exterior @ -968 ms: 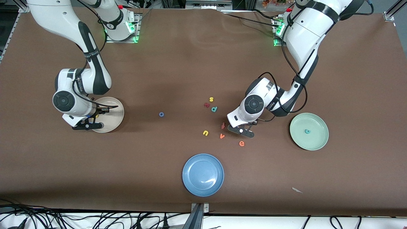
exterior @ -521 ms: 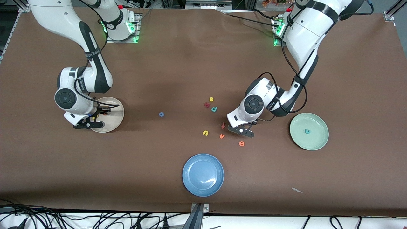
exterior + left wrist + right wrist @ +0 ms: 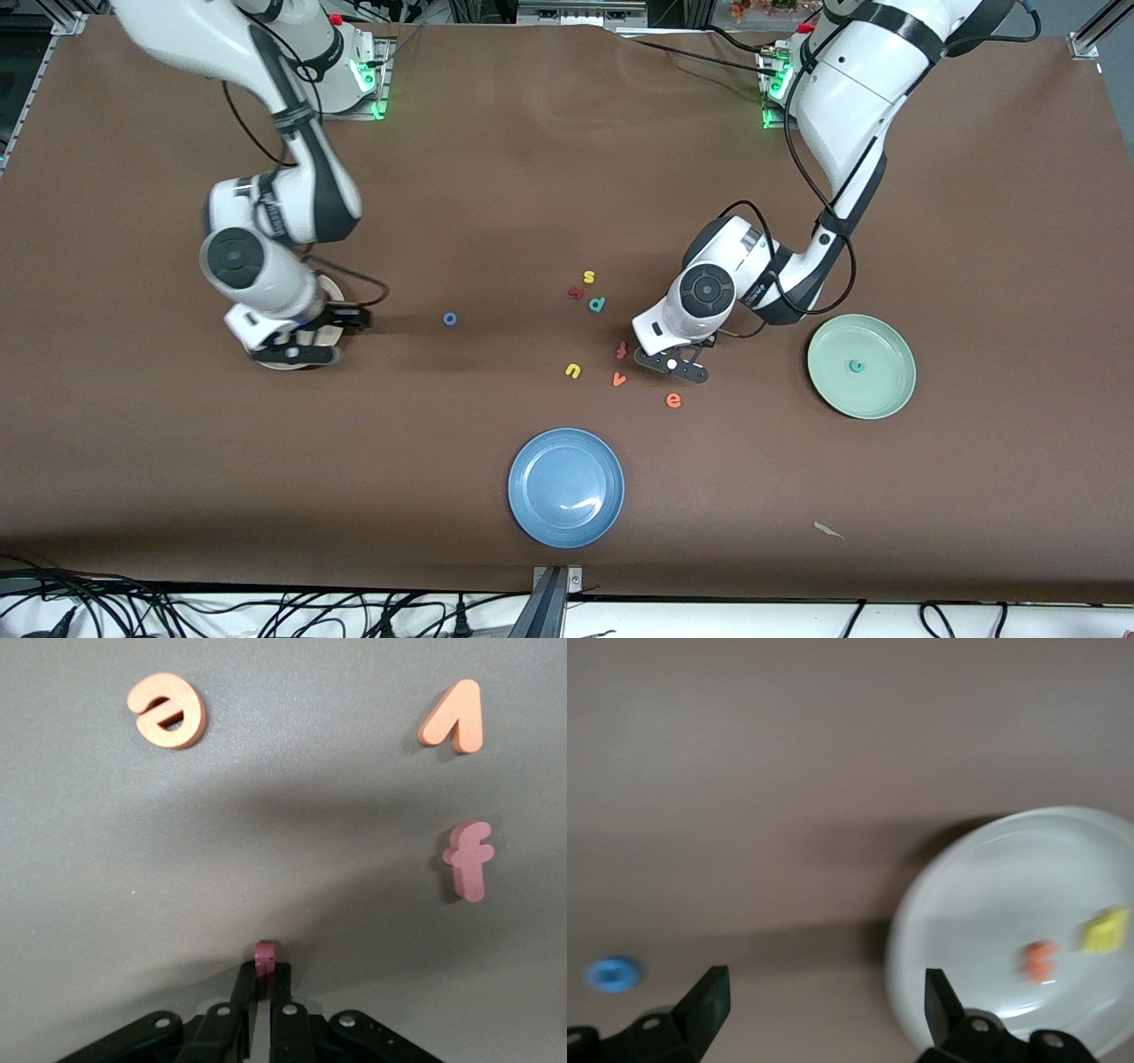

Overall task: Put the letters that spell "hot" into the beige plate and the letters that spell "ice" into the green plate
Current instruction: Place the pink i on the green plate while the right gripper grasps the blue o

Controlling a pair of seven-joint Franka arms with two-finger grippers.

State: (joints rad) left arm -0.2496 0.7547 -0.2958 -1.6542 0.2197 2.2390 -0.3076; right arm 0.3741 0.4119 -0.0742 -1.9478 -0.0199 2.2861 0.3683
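Right end effector (image 3: 297,341) has let go and swung off the beige plate (image 3: 983,930) toward the table's middle since a second ago; its fingers (image 3: 709,997) now stand wide and empty. Yellow h (image 3: 1106,930) and orange t (image 3: 1039,958) lie in that plate, so "hot" lacks only the blue o (image 3: 450,319), on bare table between the plate and the letter cluster.

Left end effector (image 3: 262,979) has narrowed over the same second and now pinches the dark red i (image 3: 264,955), low against the table just beside the f (image 3: 468,859). Teal c (image 3: 856,365) sits in the green plate (image 3: 890,400); orange e (image 3: 673,400) lies on the table, nearer the front camera than the left end effector.
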